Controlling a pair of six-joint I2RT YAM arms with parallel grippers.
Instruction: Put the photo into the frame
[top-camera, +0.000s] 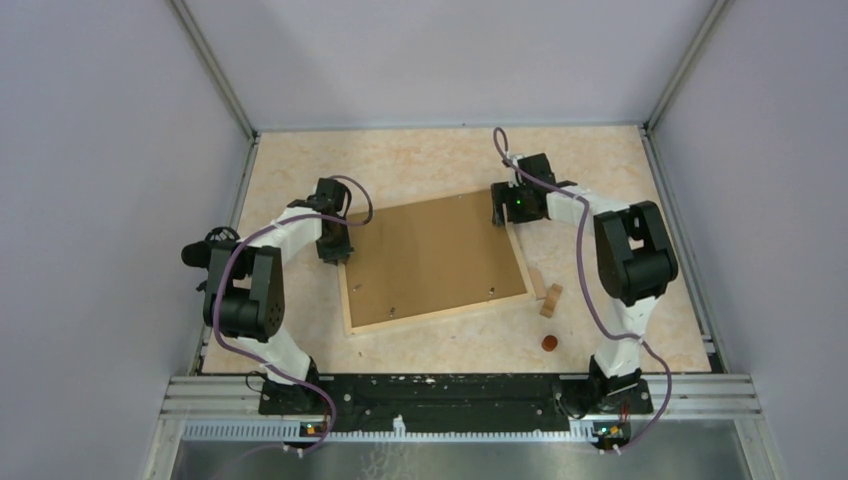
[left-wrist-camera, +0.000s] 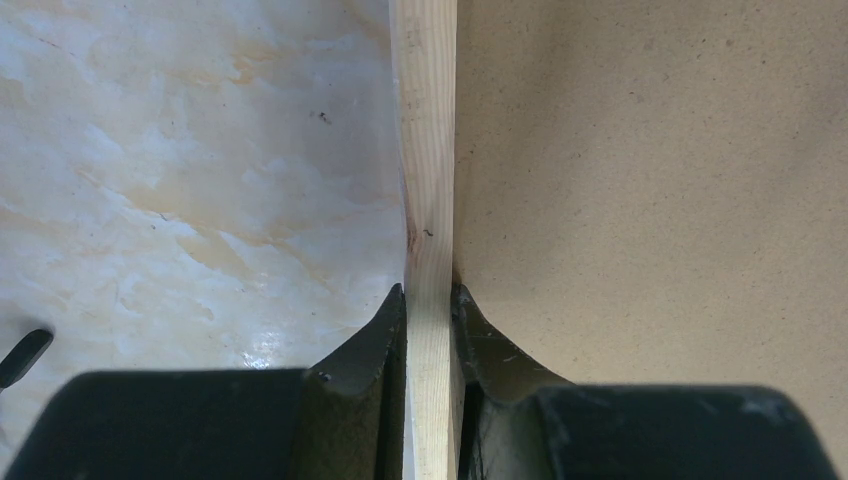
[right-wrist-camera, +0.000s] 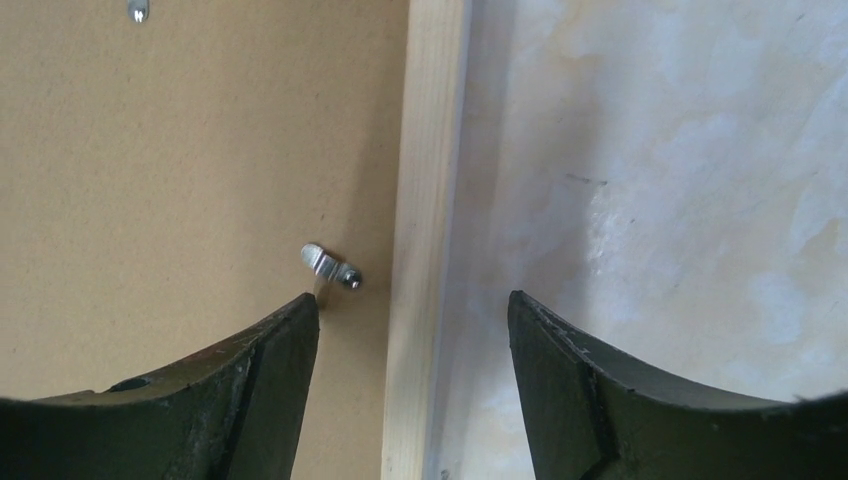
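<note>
The photo lies face down inside the frame, showing only its plain brown board back. The frame is a thin pale wooden rectangle lying tilted on the table. My left gripper is shut on the frame's left slat; one finger is on the table side and the other on the board side. My right gripper is open, its fingers astride the frame's right slat without touching it. A small metal clip sits on the board by the slat.
Small wooden blocks lie right of the frame's near right corner. A small brown disc lies nearer the front edge. Grey walls enclose the marbled table on three sides.
</note>
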